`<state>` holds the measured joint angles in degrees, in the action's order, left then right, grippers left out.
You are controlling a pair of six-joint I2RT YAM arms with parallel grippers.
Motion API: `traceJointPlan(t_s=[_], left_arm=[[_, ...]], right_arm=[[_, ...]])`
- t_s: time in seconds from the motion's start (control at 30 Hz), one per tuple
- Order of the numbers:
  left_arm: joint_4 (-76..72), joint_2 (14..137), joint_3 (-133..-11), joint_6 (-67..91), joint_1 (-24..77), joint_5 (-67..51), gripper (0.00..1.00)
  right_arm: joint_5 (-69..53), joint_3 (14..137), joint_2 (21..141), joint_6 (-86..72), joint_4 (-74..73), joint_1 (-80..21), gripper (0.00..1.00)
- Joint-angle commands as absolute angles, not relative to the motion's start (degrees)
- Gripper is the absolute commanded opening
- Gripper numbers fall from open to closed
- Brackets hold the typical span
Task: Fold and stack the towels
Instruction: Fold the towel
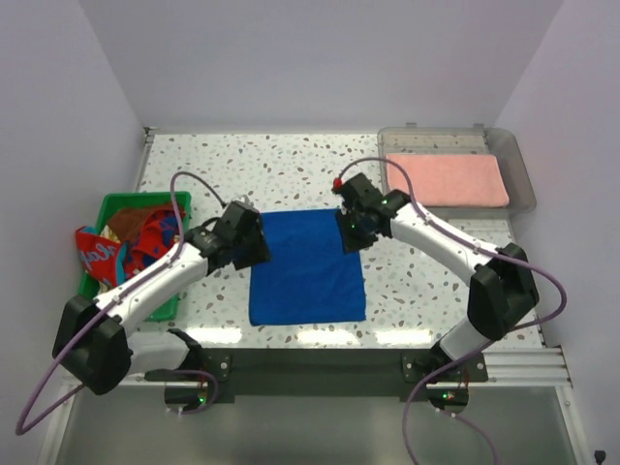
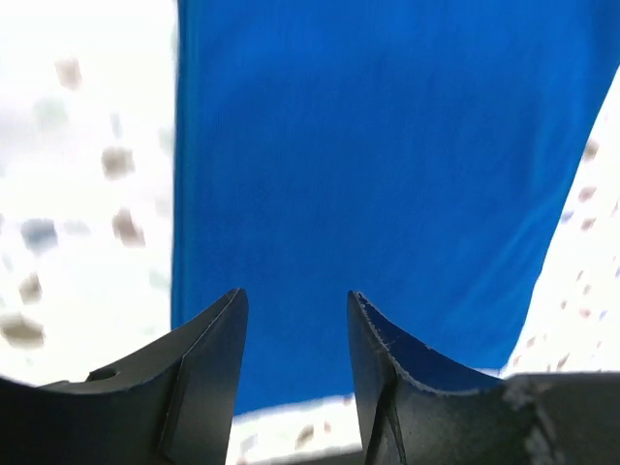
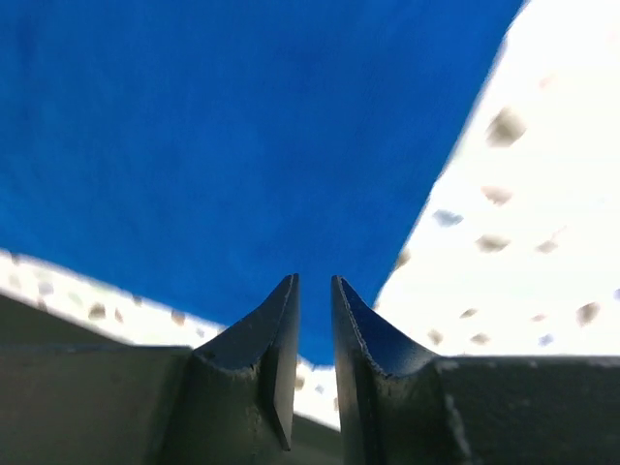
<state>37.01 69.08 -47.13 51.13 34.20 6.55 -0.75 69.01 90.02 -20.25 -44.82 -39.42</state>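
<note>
The overhead view is the only one that takes in the whole layout. A royal blue towel (image 1: 307, 271) lies spread flat on the speckled table (image 1: 291, 165). The left gripper (image 1: 260, 252) is at the towel's left edge near the far corner, and the right gripper (image 1: 347, 237) is at its far right corner. Well out beyond the right jaws, a salmon pink towel (image 1: 455, 180) lies folded in a clear plastic tray (image 1: 518, 165). Behind the left jaws, a green basket (image 1: 116, 201) holds a red towel with blue pattern (image 1: 97, 254), which spills over its side, and a brown cloth (image 1: 131, 221). How the jaws stand cannot be read from this height.

The wrist views do show that. In the left wrist view the fingers (image 2: 208, 358) stand clearly apart. The blue cloth fills the space ahead of and between them, its straight edge runs just outside the left finger, and nothing is pinched. In the right wrist view the fingers (image 3: 271, 339) are almost together, with only a narrow slit between them. Blue cloth and a strip of table show through the slit, with no cloth caught in it. The towel's edge slants away to the right of these tips, and bare table lies beyond it.
</note>
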Motion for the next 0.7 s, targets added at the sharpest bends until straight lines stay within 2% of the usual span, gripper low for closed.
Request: traceJointPlan(t_s=[0.0, 0.1, 0.37, 0.67], left_arm=[[28.6, 74.9, -52.4, 41.1, 27.7, 7.5, 0.51], [21.1, 82.7, -56.7, 36.1, 22.4, 3.4, 0.47], [15.8, 103.1, -71.9, 25.8, 20.1, 3.0, 0.36], [15.3, 112.4, -73.4, 24.7, 15.7, 3.6, 0.31]], right_arm=[[1.4, 77.3, 94.8, -13.3, -44.7, -34.5, 0.23], [1.7, 83.6, 101.4, -11.6, -42.0, -32.1, 0.20], [3.1, 93.9, 115.8, -8.2, -36.9, -27.3, 0.18], [5.6, 96.2, 124.3, -6.2, -34.4, -24.5, 0.16]])
